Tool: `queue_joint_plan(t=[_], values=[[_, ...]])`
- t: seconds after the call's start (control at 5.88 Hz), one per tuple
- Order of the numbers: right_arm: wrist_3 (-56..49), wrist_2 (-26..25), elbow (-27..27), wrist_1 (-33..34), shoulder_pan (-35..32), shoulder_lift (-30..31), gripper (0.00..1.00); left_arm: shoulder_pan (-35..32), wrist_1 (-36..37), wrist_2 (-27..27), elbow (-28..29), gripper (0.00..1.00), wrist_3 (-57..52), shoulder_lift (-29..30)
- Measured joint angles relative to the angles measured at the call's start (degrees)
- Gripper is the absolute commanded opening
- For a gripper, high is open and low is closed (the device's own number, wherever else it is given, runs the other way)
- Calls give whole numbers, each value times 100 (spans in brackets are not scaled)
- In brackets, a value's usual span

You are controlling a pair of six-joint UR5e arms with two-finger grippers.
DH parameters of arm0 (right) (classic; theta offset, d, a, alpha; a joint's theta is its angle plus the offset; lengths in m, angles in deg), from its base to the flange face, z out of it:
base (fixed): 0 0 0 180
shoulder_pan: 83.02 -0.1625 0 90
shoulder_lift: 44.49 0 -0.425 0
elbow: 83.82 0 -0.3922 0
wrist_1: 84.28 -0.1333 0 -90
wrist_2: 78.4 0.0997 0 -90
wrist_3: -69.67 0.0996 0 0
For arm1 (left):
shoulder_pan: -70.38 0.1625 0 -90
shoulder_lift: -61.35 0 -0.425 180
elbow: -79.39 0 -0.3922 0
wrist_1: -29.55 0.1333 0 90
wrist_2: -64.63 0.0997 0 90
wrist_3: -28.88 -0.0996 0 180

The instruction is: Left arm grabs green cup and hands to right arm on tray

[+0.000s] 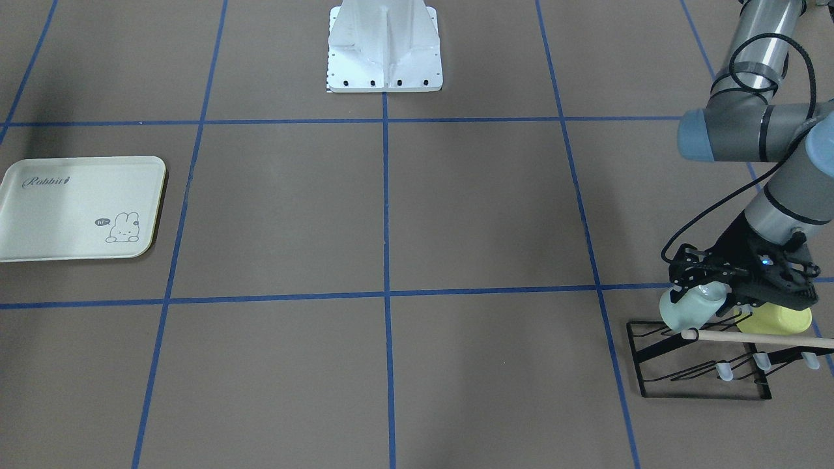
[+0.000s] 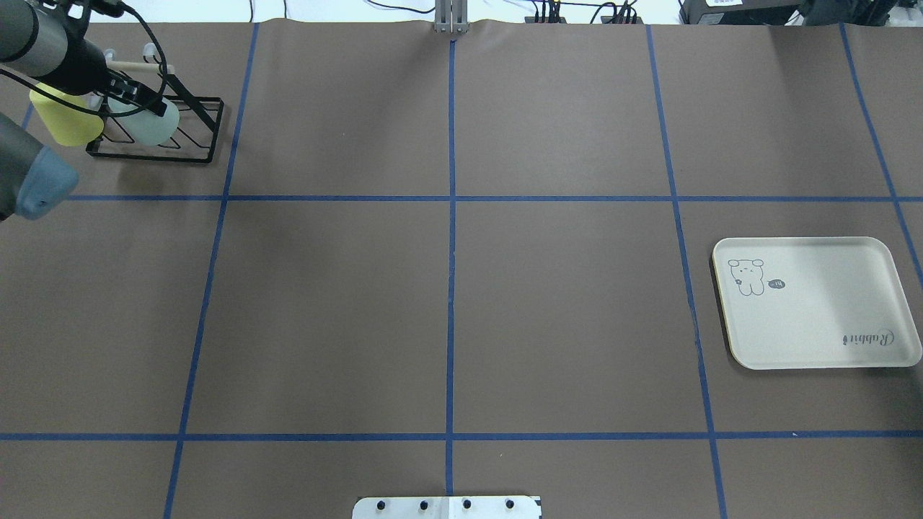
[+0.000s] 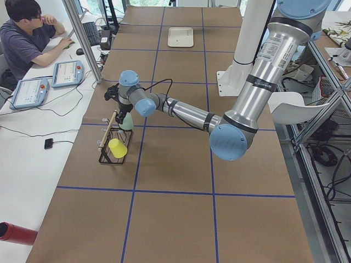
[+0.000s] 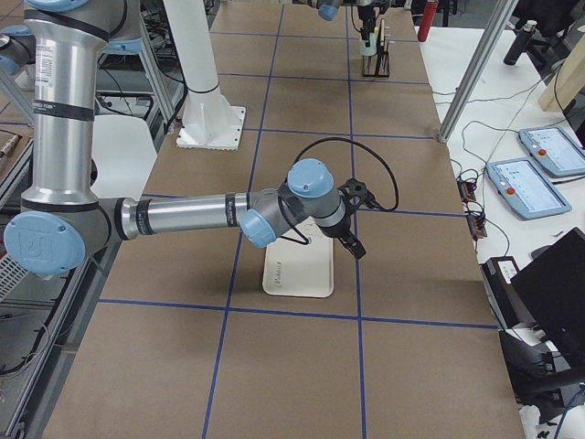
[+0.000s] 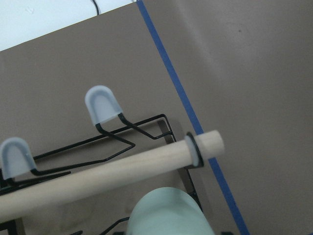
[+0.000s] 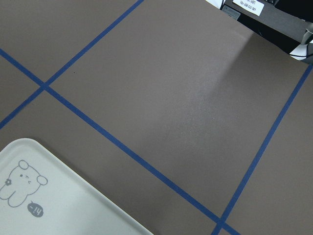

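The pale mint green cup (image 1: 690, 309) sits at the end of a black wire rack (image 1: 697, 371), far on my left side. It also shows in the overhead view (image 2: 151, 124) and at the bottom of the left wrist view (image 5: 168, 215). My left gripper (image 1: 704, 283) straddles the cup, fingers against both its sides, shut on it. The cream "Rabbit" tray (image 2: 815, 303) lies empty on my right side. My right gripper (image 4: 352, 247) hovers high above the tray's edge (image 6: 58, 196). It is open.
A yellow-green cup (image 1: 778, 319) sits on the same rack beside the green one. A wooden dowel (image 5: 112, 169) runs along the rack's top, with capped pegs (image 5: 100, 105) behind it. The robot's white base (image 1: 384, 45) stands at mid table. An operator (image 3: 24, 38) sits past the table's side.
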Motion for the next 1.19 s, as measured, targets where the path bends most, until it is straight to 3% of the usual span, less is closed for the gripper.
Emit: queue_joint_plan(t=[0.34, 0.68, 1.19], values=[[3, 9, -9, -1, 11, -6, 100, -455, 409, 20, -971, 0, 58, -433], [551, 219, -18, -64, 178, -188, 100, -511, 225, 43, -1409, 0, 1110, -665], [3515, 275, -7, -1232, 1005, -726, 100, -51, -931, 50, -1472, 0, 2944, -720]])
